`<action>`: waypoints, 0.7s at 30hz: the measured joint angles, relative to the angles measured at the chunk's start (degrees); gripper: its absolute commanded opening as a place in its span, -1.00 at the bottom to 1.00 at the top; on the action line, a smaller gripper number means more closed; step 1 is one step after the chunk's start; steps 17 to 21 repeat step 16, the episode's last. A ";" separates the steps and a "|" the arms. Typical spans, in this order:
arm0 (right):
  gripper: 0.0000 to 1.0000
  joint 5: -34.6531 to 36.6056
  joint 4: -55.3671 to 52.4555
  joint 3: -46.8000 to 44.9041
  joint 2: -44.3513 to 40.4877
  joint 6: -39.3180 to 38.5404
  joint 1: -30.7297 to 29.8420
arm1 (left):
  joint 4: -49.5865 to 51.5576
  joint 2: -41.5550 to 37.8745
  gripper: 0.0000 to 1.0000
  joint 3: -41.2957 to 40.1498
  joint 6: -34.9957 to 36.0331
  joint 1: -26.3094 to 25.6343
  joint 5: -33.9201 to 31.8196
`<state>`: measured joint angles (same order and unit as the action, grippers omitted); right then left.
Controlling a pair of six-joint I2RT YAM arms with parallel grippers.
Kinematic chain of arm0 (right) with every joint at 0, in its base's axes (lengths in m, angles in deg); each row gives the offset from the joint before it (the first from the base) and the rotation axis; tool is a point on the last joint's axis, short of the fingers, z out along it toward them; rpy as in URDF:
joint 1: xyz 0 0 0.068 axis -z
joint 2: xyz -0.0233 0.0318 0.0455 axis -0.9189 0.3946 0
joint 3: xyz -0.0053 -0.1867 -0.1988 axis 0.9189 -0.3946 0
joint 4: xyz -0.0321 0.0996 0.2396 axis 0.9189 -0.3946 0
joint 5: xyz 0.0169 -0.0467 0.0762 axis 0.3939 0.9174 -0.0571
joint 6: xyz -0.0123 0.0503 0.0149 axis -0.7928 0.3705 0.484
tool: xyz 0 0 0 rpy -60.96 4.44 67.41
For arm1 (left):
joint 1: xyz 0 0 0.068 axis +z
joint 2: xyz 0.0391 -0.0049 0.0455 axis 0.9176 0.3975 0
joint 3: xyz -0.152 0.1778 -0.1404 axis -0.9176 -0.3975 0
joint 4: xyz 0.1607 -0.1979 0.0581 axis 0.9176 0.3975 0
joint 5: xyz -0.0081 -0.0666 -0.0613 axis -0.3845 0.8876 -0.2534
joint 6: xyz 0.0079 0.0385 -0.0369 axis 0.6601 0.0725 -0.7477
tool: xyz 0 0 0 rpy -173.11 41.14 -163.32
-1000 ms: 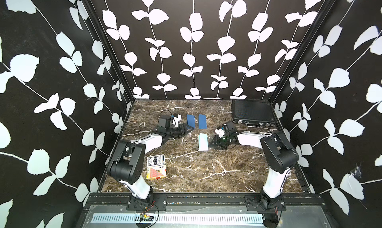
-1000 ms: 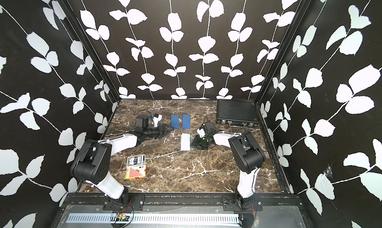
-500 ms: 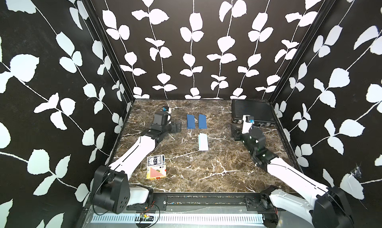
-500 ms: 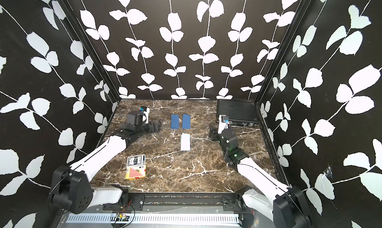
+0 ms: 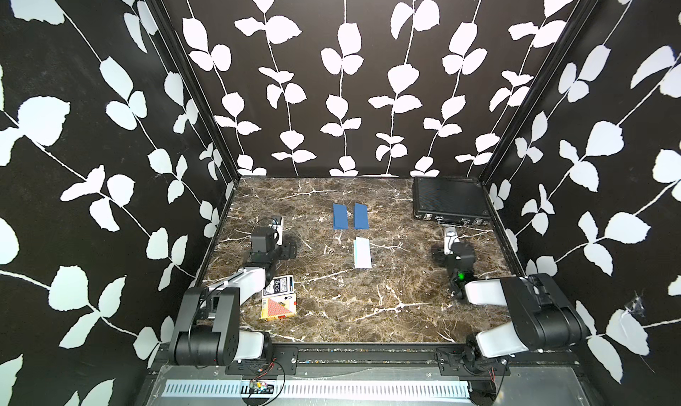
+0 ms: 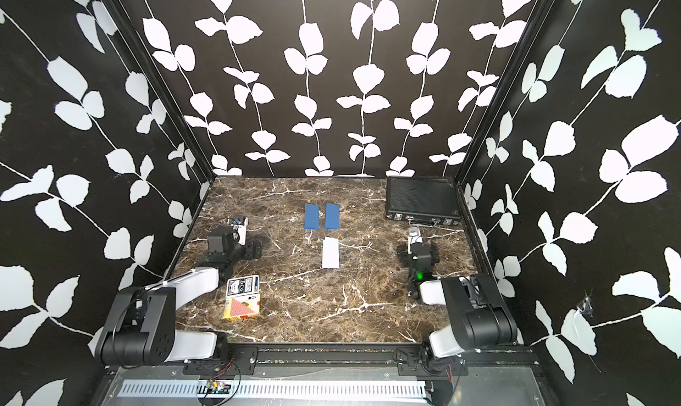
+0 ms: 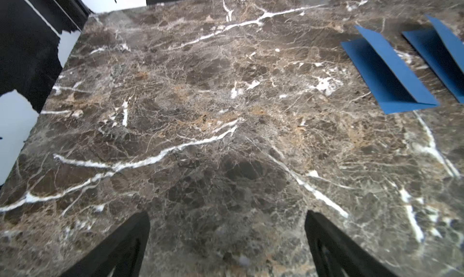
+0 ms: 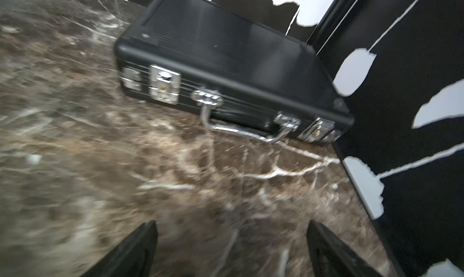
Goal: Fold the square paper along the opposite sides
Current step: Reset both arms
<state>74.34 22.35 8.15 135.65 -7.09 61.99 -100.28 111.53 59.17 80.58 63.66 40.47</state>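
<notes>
Pulled back from the white folded paper [image 5: 362,252], we saw the left gripper [image 7: 227,218] and right gripper [image 8: 231,225] gaping empty on either side, blue folded papers [image 5: 340,216] just beyond it.

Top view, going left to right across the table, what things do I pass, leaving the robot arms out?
playing-card boxes → folded blue paper → folded white paper → black case. The second blue paper is left out: it lies straight behind the white one.

The left gripper [image 7: 227,214] and right gripper [image 8: 232,223] have drawn away from the folded paper [image 5: 362,252]. Both now gape wide.
</notes>
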 measured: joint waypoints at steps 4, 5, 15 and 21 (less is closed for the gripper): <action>0.99 -8.15 -2.54 3.13 1.11 2.08 4.26 | -13.70 7.98 0.97 -0.87 0.07 1.20 -0.44; 0.99 -9.27 -2.56 3.74 1.11 2.51 4.44 | -15.28 9.70 0.97 -1.16 0.17 1.29 -0.59; 0.99 -14.40 -4.66 4.76 1.07 3.87 4.46 | -21.77 11.23 0.97 -2.27 0.46 1.46 -1.16; 0.98 -14.45 -4.68 4.76 1.07 3.89 4.46 | -22.10 11.23 0.97 -2.27 0.46 1.49 -1.14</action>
